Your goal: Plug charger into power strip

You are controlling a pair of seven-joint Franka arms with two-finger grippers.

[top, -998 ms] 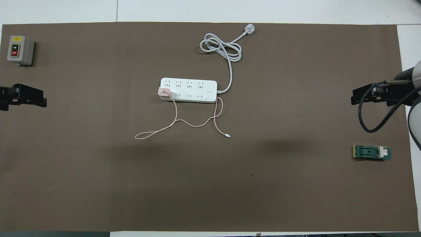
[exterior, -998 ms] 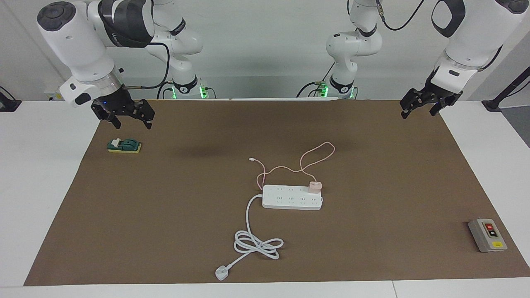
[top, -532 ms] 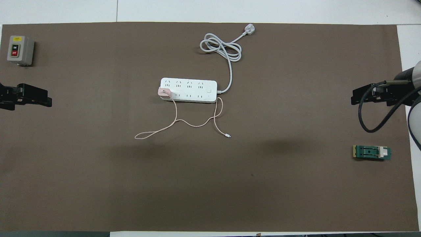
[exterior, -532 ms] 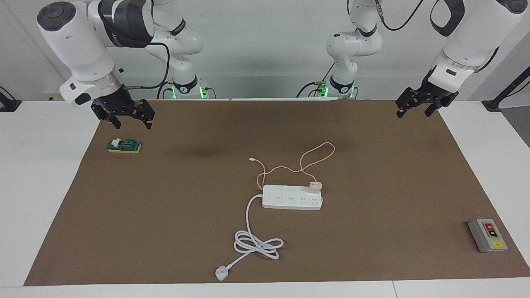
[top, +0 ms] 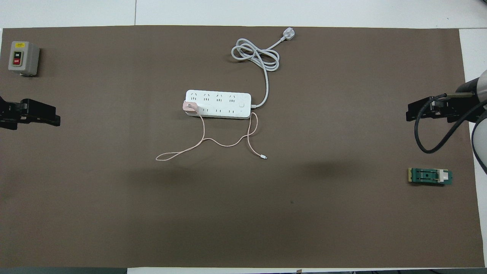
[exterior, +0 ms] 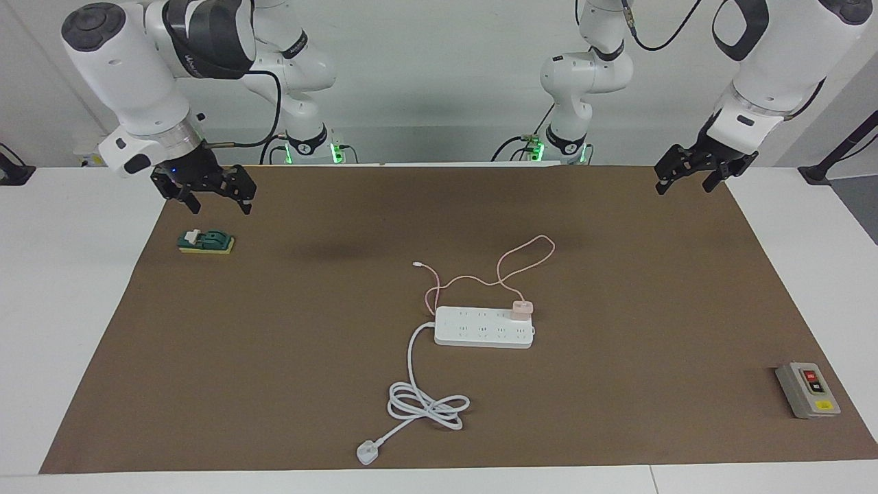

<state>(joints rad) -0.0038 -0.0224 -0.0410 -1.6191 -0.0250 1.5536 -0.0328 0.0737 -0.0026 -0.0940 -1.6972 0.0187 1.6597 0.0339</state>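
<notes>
Facing view: at frame centre the pale pink cube charger (exterior: 522,310) sits plugged into the end socket of the long white power strip (exterior: 483,327), its thin pink cable looping upward. Left gripper (exterior: 687,175), upper right, has fingers spread, empty. Right gripper (exterior: 214,193), upper left, fingers likewise spread, hovers over the brown counter (exterior: 274,357).

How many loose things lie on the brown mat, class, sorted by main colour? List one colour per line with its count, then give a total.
White: 1, the power strip with its cord
Pink: 1, the charger with its cable, seated on the power strip
Green: 1, the green block
Grey: 1, the switch box
Total: 4
</notes>
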